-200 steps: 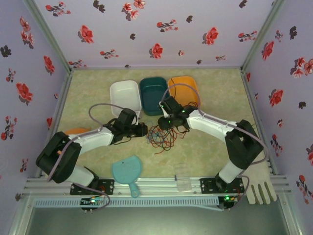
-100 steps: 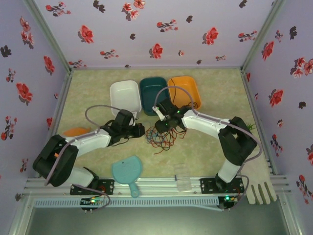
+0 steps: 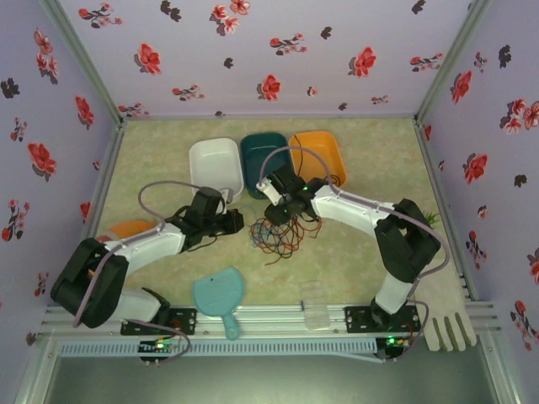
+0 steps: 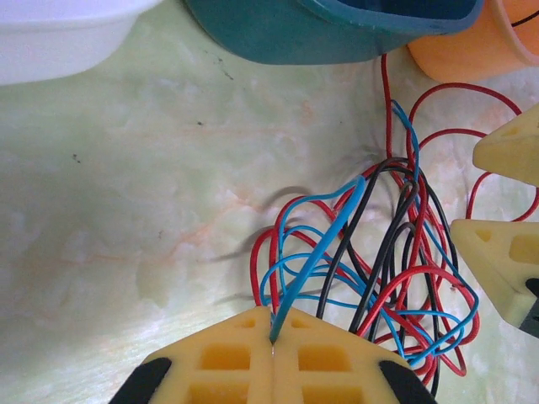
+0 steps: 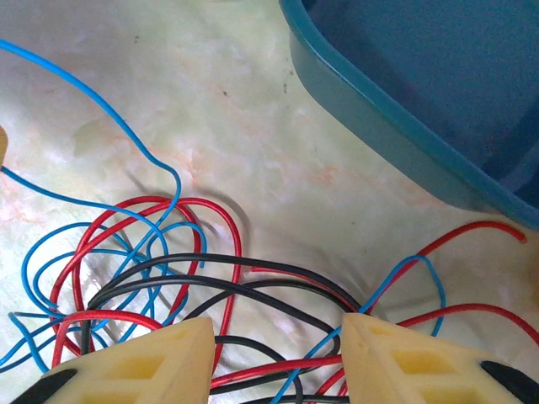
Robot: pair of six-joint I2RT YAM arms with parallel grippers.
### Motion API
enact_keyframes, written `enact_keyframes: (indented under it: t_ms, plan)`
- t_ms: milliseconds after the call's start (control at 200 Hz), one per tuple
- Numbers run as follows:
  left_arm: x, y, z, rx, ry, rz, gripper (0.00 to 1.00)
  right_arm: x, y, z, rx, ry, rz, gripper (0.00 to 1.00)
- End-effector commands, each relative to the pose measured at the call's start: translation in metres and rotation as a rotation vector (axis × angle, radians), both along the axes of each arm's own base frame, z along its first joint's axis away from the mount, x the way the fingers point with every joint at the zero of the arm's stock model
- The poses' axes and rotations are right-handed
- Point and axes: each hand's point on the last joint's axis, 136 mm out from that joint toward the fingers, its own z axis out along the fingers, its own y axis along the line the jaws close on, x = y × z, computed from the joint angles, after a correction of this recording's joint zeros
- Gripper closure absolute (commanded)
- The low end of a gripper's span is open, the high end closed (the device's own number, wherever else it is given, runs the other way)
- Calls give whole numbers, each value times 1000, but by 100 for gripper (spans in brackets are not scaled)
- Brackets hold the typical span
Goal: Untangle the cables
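The cables (image 3: 282,234) are found tangled near the teal bin (image 3: 263,160), the left claw (image 4: 274,335) clamped on one blue strand (image 4: 316,257) and the right claw (image 5: 278,332) spread empty over them, so they should be pinned before the strand is drawn slowly leftward.

Cables (image 3: 278,234) in front of bins (image 3: 264,151)

The cables (image 3: 283,241) (top view) lie partly hidden under the right end effector (image 3: 274,217), strands untraceable.
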Motion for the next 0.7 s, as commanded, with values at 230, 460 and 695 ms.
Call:
enact_keyframes:
  t_ms: [230,460,695]
  plan:
    - [-1,10,-4,28,-2,18,98,-4,-1,-21,-56,73,56,57]
    - [0,8,-5,24,2,16,98,-3,-7,-30,-71,82,43,46]
    - [2,6,-5,17,4,12,98,5,0,-34,-40,78,40,44]
